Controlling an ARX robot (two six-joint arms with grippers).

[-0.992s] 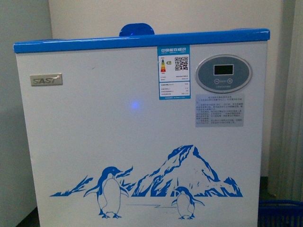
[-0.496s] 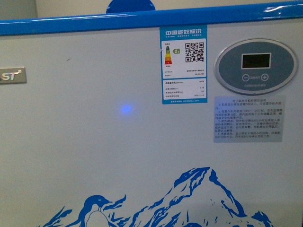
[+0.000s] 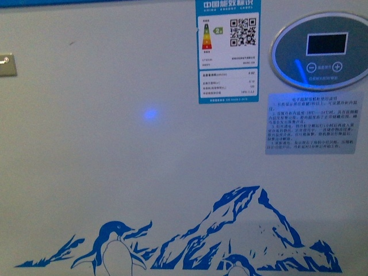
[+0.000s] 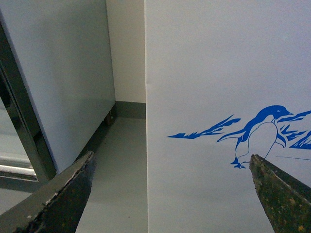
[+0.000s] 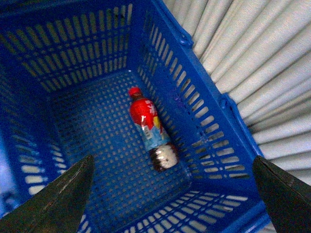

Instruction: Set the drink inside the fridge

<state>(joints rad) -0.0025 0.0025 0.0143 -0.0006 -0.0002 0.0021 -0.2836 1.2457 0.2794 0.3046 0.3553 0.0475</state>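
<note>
Front view: the fridge [image 3: 115, 172] fills the frame, with its white front panel and a strip of the blue lid edge visible. Energy label [image 3: 229, 52] sits upper centre, with the oval control panel [image 3: 319, 50] to its right and a grey text sticker [image 3: 305, 123] just below that panel. A small blue light spot [image 3: 150, 115] lies on the panel left of the label. The penguin-and-mountain decal [image 3: 230, 230] runs along the lower part. Left wrist view: left gripper [image 4: 170, 199] is wide open with nothing between its fingers, facing the fridge front at decal height, and one penguin shows between the fingertips. A grey cabinet [image 4: 58, 82] stands just beside the fridge, with a strip of grey floor [image 4: 121, 165] between them. Right wrist view: right gripper [image 5: 172, 204] is also wide open and empty, hanging above a blue basket [image 5: 204, 111]. The drink [image 5: 150, 128], a red-capped, red-labelled bottle, lies on its side on the basket floor, close to the basket wall that faces a pale pleated curtain [image 5: 252, 58]. The bottle is untouched by either finger, well clear of the fridge.
</note>
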